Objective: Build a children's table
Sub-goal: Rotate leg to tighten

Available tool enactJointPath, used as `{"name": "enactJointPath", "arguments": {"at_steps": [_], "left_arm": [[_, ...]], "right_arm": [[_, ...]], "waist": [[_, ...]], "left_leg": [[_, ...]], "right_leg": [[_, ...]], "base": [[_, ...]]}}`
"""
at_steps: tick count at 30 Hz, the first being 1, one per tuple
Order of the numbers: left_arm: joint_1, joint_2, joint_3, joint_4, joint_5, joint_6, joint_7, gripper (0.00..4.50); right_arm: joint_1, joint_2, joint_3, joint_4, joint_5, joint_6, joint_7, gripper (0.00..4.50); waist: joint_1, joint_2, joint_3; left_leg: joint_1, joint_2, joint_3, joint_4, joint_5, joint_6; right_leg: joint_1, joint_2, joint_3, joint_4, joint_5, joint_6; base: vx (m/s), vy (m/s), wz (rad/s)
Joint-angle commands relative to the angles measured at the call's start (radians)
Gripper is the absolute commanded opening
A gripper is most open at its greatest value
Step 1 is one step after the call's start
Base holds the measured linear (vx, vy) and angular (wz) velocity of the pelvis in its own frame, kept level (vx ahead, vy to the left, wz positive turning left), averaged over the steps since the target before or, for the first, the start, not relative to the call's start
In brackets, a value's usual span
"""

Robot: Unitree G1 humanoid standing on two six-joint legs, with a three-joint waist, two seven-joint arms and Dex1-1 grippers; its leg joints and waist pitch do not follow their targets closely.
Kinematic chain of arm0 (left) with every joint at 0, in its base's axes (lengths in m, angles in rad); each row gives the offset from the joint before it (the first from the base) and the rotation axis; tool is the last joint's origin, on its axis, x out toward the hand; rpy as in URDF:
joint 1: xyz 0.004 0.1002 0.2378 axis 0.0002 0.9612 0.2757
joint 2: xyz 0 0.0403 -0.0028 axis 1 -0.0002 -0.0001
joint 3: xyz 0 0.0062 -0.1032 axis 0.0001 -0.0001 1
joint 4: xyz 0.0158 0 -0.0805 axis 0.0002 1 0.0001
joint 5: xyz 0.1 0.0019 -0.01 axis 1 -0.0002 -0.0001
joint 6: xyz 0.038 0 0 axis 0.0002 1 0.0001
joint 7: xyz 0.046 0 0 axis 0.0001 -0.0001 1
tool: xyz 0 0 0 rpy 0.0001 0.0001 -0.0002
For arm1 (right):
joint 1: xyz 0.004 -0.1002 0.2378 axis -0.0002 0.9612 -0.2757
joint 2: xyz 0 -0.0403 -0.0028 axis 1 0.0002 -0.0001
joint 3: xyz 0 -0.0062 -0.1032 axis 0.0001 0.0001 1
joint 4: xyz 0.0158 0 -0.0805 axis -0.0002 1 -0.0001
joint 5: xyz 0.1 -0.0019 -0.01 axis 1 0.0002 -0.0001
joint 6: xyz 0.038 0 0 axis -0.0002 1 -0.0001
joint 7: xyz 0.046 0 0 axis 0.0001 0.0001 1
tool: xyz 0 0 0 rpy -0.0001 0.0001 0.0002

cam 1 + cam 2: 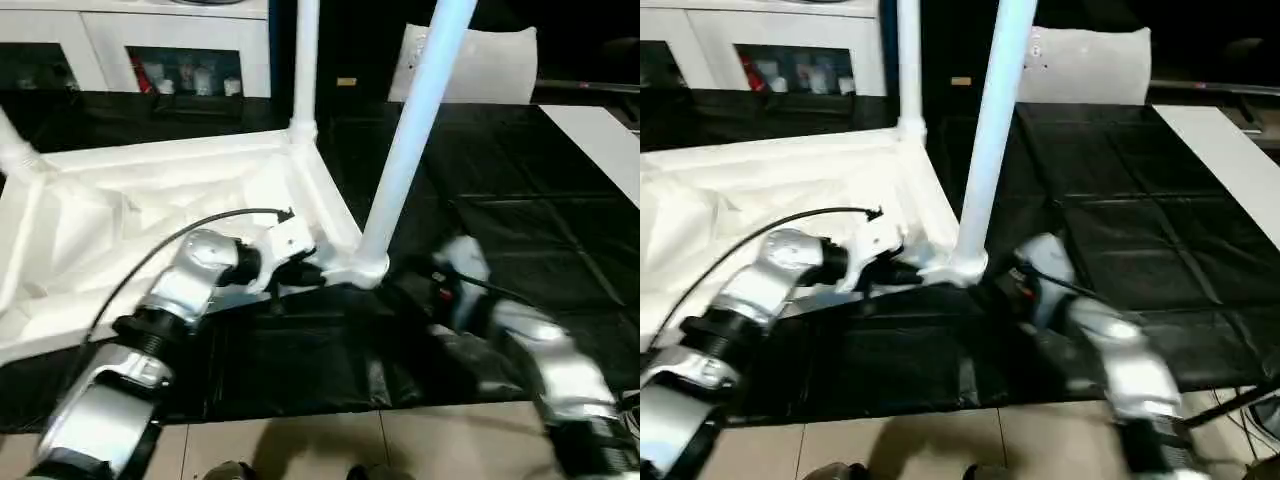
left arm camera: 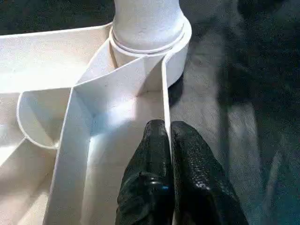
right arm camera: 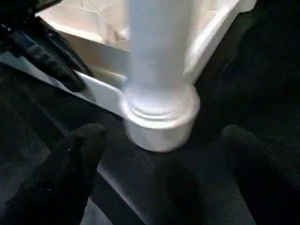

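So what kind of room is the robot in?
Probably an indoor workroom or lab. A white cabinet with glass doors stands at the back, black sheeting covers the work area, and the floor is tiled. The upturned tabletop lies on the sheeting.

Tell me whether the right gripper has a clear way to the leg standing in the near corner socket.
Probably yes. The right gripper is open, its fingers spread either side of the leg just above the corner socket, with only black mat between them. The left gripper pinches the tabletop rim, apart from that path.

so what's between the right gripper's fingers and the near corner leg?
Nothing: in the right wrist view, only bare black mat separates the open right gripper from the leg.
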Motion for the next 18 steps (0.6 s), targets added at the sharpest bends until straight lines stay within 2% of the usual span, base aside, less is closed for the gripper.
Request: {"name": "enactJointPath", "arguments": {"at_steps": [1, 6, 11, 12, 15, 18], "left_arm": [[0.004, 0.021, -0.044, 0.012, 0.015, -0.055, -0.076, 0.00], [0.003, 0.047, -0.067, 0.022, -0.001, -0.122, -0.178, 0.00], [-0.010, 0.061, -0.089, 0.038, -0.007, -0.162, -0.261, 0.00], [-0.019, 0.064, -0.102, 0.050, -0.006, -0.193, -0.299, 0.00], [-0.030, 0.066, -0.119, 0.058, -0.008, -0.228, -0.354, 0.00], [-0.036, 0.068, -0.128, 0.061, -0.005, -0.242, -0.373, 0.00]], "right_arm": [[0.005, -0.029, -0.013, -0.034, 0.027, -0.022, 0.059, 4.44], [-0.004, -0.058, -0.003, -0.053, 0.064, -0.030, 0.143, 4.44], [-0.016, -0.068, 0.025, -0.069, 0.113, -0.016, 0.231, 4.44], [-0.027, -0.071, 0.047, -0.064, 0.120, -0.013, 0.265, 4.19], [-0.051, -0.075, 0.089, -0.047, 0.105, -0.016, 0.314, 4.08], [-0.068, -0.072, 0.101, -0.027, 0.094, -0.026, 0.325, 3.70]], "waist": [[0.005, -0.002, -0.064], [0.013, -0.001, -0.066], [0.023, -0.003, -0.064], [0.025, -0.002, -0.063], [0.033, 0.002, -0.061], [0.042, 0.002, -0.062]], "left_leg": [[0.025, 0.062, -0.028, -0.060, -0.226, 0.061], [0.028, 0.063, -0.026, -0.057, -0.195, 0.076], [0.029, 0.064, -0.026, -0.058, -0.200, 0.080], [0.030, 0.065, -0.026, -0.060, -0.204, 0.076], [0.033, 0.067, -0.025, -0.061, -0.216, 0.061], [0.036, 0.069, -0.023, -0.062, -0.218, 0.046]], "right_leg": [[0.041, -0.060, 0.041, -0.072, -0.207, -0.221], [0.039, -0.059, 0.041, -0.062, -0.145, -0.243], [0.040, -0.060, 0.039, -0.062, -0.153, -0.248], [0.040, -0.062, 0.040, -0.062, -0.162, -0.246], [0.036, -0.061, 0.040, -0.062, -0.184, -0.242], [0.035, -0.061, 0.039, -0.058, -0.168, -0.248]], "base": [[0.000, 0.000, 0.00], [0.000, 0.000, 0.00], [0.000, 0.000, 0.00], [0.000, 0.000, 0.00], [0.000, 0.000, 0.00], [0.000, 0.000, 0.00]]}}
